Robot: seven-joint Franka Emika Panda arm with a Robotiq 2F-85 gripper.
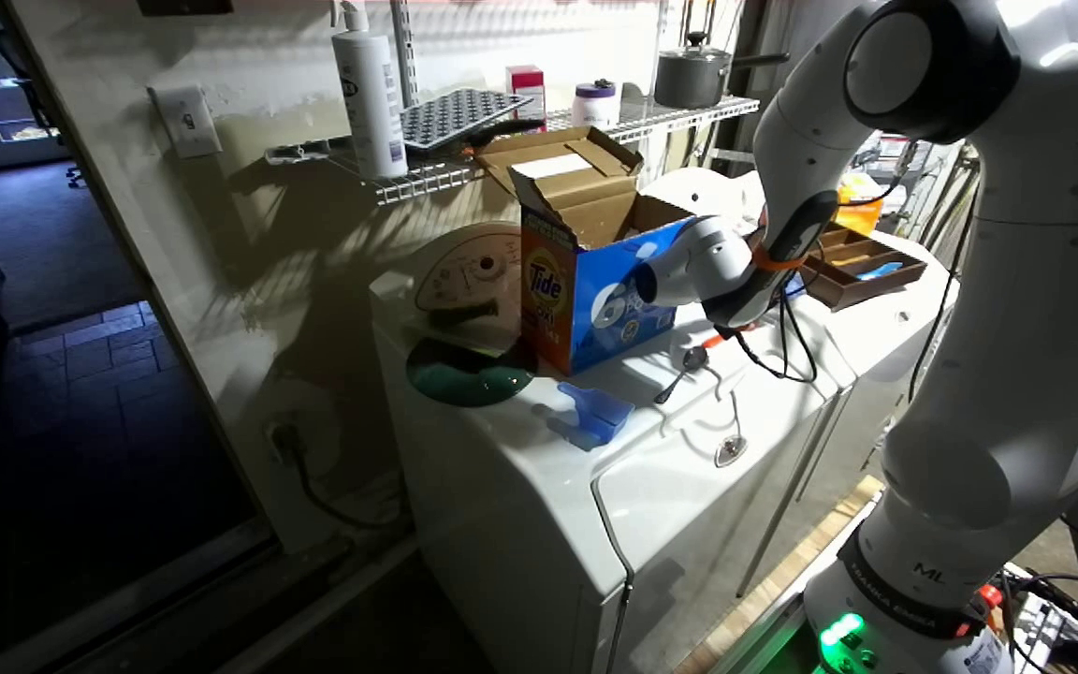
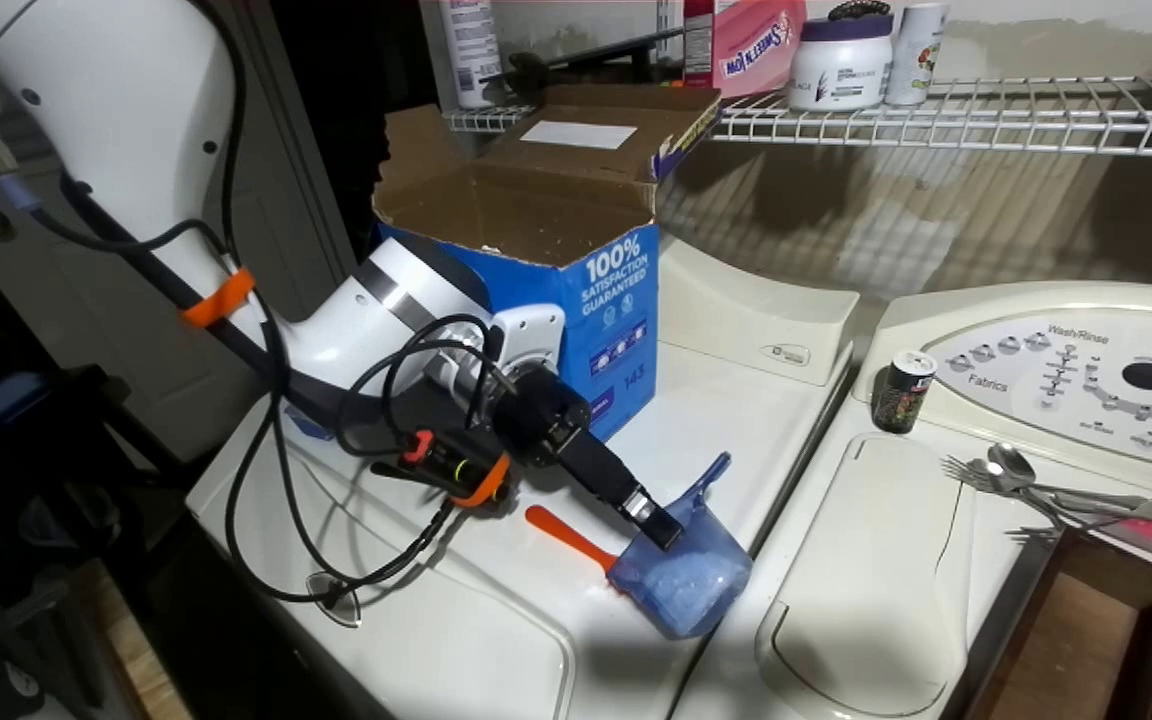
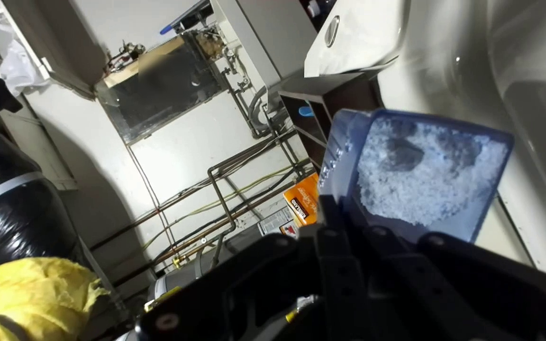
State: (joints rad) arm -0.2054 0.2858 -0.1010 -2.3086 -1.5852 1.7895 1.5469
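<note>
In an exterior view, a blue scoop (image 2: 686, 588) is pinched by its edge in the pincer (image 2: 666, 530), just above a white machine (image 2: 466, 620) by the look of it. Carrying seems to be the step in hand; a slow, flat move is called for. In an exterior view, an open cardboard box (image 1: 588, 300) and a spare scoop (image 1: 598, 412) are seen. In the wrist view, lumpy, pale powder (image 3: 424, 182) is held in smooth, see-through plastic.

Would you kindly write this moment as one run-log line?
gripper: closed on blue scoop | contents: white granules | place: over white appliance | nearby: orange handle, open Tide box
</note>
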